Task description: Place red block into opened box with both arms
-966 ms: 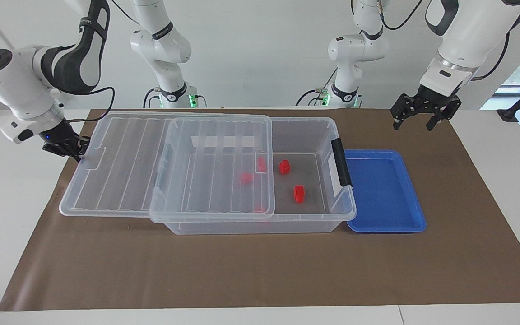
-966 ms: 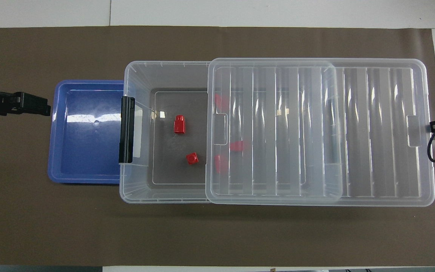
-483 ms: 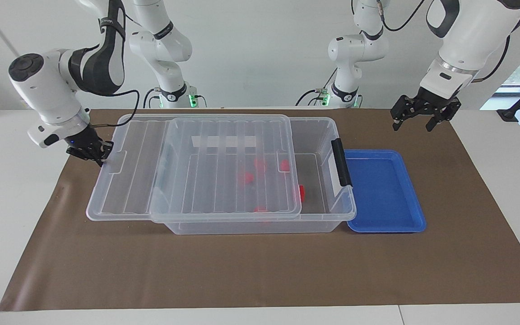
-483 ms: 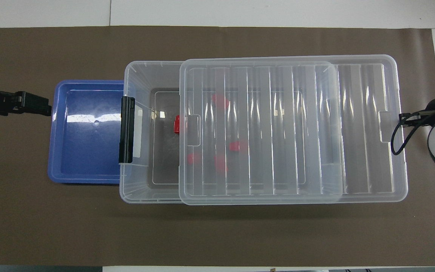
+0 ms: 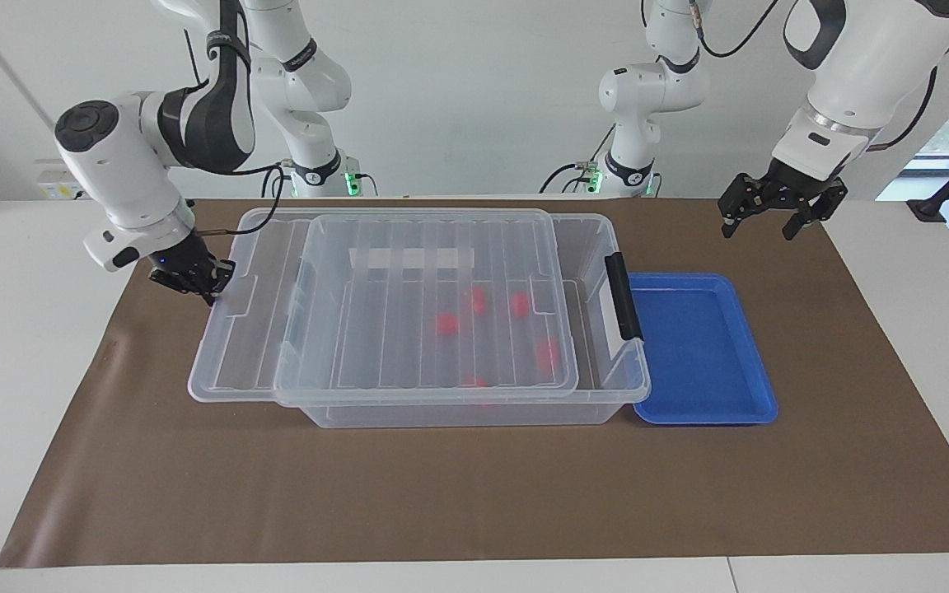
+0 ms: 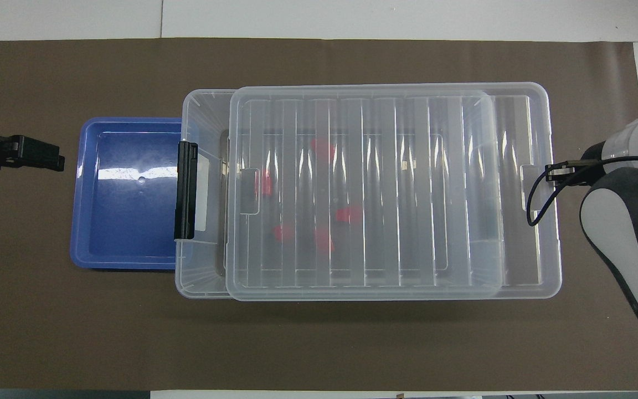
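The right gripper (image 5: 209,284) is clenched on the end edge of the ribbed clear plastic lid (image 5: 409,305), which lies across most of the large clear rectangular storage box (image 5: 606,395). Five small red plastic blocks (image 5: 446,323) lie on the box floor under the lid, well apart from both grippers' fingers. The left gripper (image 5: 781,216) waits with fingers spread, over the brown mat near the shallow blue tray (image 5: 701,350).
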Robot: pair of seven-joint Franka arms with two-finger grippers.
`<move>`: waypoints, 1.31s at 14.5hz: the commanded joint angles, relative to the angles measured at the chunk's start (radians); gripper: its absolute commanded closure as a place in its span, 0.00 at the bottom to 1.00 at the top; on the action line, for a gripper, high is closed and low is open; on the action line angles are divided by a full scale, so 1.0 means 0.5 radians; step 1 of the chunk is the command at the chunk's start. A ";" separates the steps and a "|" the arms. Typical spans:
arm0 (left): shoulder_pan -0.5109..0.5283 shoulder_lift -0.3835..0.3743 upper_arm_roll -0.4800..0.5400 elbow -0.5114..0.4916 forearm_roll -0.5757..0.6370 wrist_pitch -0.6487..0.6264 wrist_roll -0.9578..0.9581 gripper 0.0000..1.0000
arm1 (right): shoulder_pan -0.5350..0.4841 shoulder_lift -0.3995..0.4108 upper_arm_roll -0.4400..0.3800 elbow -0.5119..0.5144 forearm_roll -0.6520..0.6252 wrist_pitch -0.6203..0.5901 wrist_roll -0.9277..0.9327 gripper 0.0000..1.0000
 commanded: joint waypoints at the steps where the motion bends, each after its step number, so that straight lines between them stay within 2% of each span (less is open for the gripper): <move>1: -0.057 0.018 0.079 0.048 -0.029 -0.056 0.066 0.00 | 0.073 -0.055 0.001 -0.066 0.013 0.026 0.129 1.00; 9: -0.066 0.009 0.088 0.030 -0.029 -0.074 0.069 0.00 | 0.178 -0.058 0.004 -0.066 0.013 0.029 0.335 1.00; 13: -0.148 0.009 0.204 0.033 -0.029 -0.089 0.145 0.00 | 0.230 -0.061 0.004 -0.066 0.013 0.029 0.390 1.00; 19: -0.149 -0.003 0.202 0.003 -0.029 -0.065 0.136 0.00 | 0.227 -0.061 0.001 -0.066 0.013 0.029 0.369 1.00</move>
